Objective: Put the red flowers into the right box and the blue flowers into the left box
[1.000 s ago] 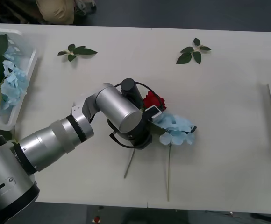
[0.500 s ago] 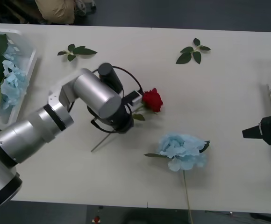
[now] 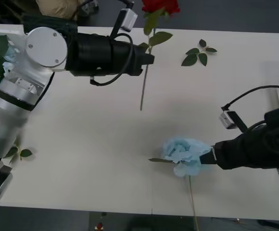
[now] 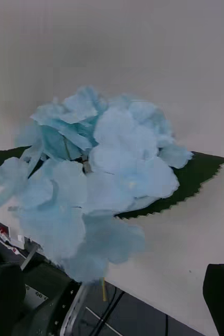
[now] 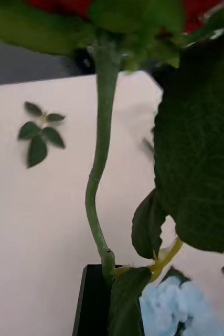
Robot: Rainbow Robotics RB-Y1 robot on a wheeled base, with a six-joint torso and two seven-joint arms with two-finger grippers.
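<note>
Above the far side of the table (image 3: 106, 159), the left gripper (image 3: 148, 58) holds a red flower (image 3: 159, 6) by its stem, head up past the far edge, stem tip hanging clear of the pale surface. Near the front edge a blue flower (image 3: 185, 155) lies flat; the right gripper (image 3: 212, 157) is at its right side, fingers spread. More blue flowers fill the left box (image 3: 26, 82). One leaf sprig (image 3: 198, 53) lies far right.
</note>
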